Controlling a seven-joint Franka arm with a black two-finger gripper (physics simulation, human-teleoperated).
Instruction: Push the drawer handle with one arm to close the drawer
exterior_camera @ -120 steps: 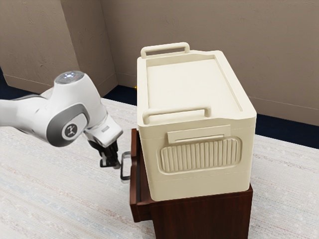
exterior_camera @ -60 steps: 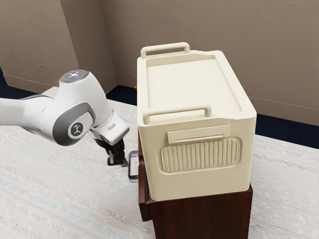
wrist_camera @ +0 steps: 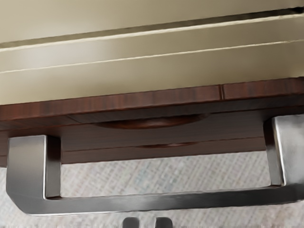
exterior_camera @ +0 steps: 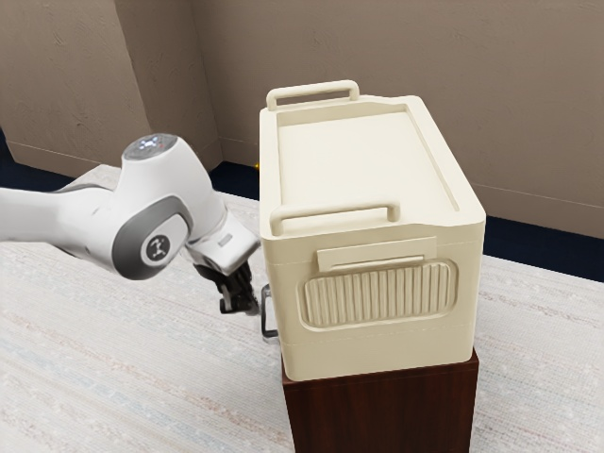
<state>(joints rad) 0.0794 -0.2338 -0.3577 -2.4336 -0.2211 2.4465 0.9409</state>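
Note:
In the exterior view, my gripper [exterior_camera: 252, 307] is low beside the metal drawer handle [exterior_camera: 265, 311], on its outer side. Whether they touch I cannot tell. The drawer front is hidden there behind the cream box. In the wrist view, the grey handle [wrist_camera: 142, 202] spans the picture before the dark red drawer front [wrist_camera: 190, 132], which lies close under the cabinet's top edge. Two dark fingertips of the gripper [wrist_camera: 147, 222] stand a small gap apart by the handle's bar, with nothing held between them.
A large cream box [exterior_camera: 377, 340] with raised handles rests on the dark red cabinet [exterior_camera: 382, 411], its side rising close beside my hand. Pale carpet [exterior_camera: 123, 377] spreads around the cabinet, and brown walls [exterior_camera: 377, 47] stand behind.
The drawer and its handle have moved inward toward the exterior view's right, and the drawer front no longer juts out past the box. My gripper has moved the same way, staying beside the handle.

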